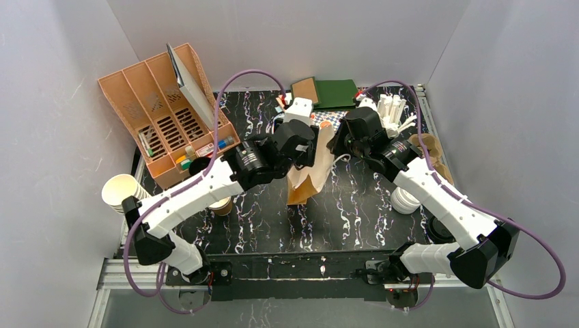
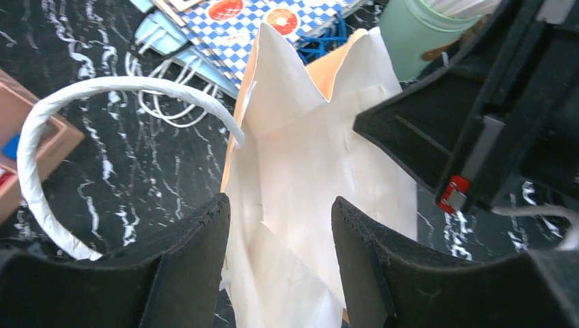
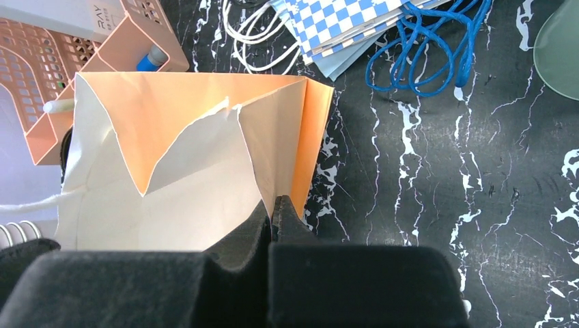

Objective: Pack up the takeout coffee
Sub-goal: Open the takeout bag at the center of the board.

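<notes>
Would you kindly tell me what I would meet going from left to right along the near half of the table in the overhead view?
A stack of cream cups → small tan cup → paper bag → stack of white lids.

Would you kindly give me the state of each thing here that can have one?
paper bag: upright on the table, mouth open, one rim edge pinched.
right gripper: shut on the paper bag's rim.
left gripper: open, above the bag's mouth, holding nothing.
paper cup: on the table outside the bag, partly hidden.
</notes>
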Robot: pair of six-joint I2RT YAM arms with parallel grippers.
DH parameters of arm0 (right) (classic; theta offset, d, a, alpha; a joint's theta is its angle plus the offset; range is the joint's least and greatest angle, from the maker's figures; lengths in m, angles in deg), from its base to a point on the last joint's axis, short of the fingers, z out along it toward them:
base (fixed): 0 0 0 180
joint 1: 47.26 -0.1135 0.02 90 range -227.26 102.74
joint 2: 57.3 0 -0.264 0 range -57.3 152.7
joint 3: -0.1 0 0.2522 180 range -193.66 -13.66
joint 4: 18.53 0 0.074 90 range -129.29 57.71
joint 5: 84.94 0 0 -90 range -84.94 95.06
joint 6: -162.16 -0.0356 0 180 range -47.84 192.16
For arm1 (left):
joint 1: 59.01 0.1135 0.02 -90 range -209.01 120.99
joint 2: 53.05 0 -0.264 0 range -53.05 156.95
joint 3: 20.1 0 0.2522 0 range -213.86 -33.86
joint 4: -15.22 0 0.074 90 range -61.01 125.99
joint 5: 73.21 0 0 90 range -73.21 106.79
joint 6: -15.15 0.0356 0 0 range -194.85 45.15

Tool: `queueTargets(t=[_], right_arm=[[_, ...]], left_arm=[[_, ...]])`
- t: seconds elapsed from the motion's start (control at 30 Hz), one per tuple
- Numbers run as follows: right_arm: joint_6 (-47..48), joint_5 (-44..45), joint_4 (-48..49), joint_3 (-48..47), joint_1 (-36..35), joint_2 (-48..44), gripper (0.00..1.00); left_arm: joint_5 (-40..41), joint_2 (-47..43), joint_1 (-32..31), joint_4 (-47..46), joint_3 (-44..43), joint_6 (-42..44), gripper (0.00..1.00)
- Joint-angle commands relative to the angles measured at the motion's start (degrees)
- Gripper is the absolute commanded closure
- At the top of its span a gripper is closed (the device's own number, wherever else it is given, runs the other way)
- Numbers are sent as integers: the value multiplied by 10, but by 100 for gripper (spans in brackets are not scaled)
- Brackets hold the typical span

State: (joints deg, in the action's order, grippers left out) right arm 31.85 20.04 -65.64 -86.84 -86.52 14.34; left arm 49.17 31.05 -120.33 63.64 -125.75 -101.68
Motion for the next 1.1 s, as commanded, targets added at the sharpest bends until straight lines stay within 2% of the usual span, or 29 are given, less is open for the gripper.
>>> queueTargets(t=[0.0, 0.2, 0.6, 0.77, 1.07], right_arm=[[1, -8, 24, -5, -3, -14, 99], [6, -8, 24, -5, -3, -14, 99], [12, -5, 28, -4, -3, -13, 99], [11, -14, 31, -4, -3, -12, 99], [7, -19, 31, -7, -3, -12, 99]], left_arm=[[77, 36, -3, 66, -47, 29, 45], [104, 57, -2, 95, -71, 42, 43], [123, 41, -2, 126, -113, 54, 45], [141, 53, -2, 131, -97, 60, 40], [69, 67, -2, 113, -85, 56, 38]])
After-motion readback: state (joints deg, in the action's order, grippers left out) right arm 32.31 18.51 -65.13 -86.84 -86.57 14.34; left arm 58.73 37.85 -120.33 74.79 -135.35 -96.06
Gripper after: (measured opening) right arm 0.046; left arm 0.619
